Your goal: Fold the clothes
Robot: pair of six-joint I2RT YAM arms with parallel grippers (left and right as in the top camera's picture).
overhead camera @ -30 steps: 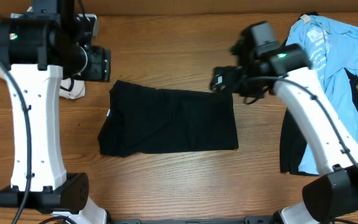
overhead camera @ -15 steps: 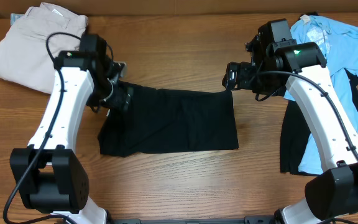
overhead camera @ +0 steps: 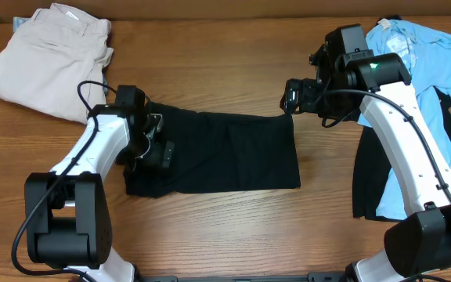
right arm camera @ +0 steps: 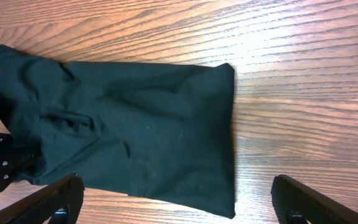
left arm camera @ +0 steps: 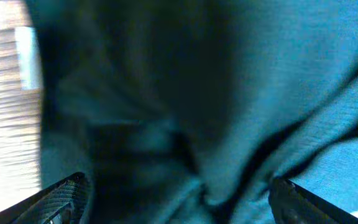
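You have the black T-shirt flat on the bench, left gripper at its left edge, jaws apart, right gripper by its far right corner, jaws apart.

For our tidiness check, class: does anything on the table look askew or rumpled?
Yes. The black T-shirt is straight along its right edge, but its left end is bunched into wrinkles by the open left claw. Far right, the light blue tee lies crumpled, not folded.
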